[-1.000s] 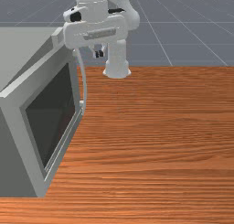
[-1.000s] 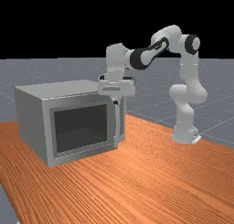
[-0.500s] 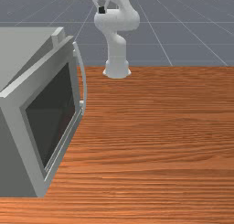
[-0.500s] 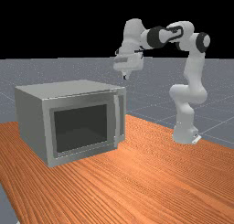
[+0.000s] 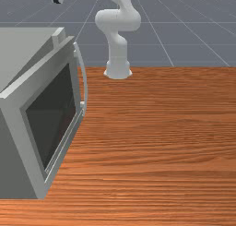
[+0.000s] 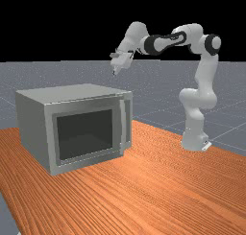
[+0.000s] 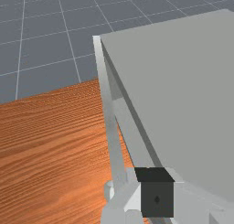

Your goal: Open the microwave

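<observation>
This is a simulated robot lab: gridded grey floor, black backdrop, white arm, wooden table.

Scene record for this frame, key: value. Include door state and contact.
object: microwave, on the wooden table, at the front view's left
state: door ajar, narrow gap to the body, wider toward the handle side
grasp_target: handle, upright bar on the door's front
robot_tool: gripper, raised above the microwave's top
contact: none between gripper and handle
arm_base: white base, at the far view's right
progress: opening begun, door not wide open
</observation>
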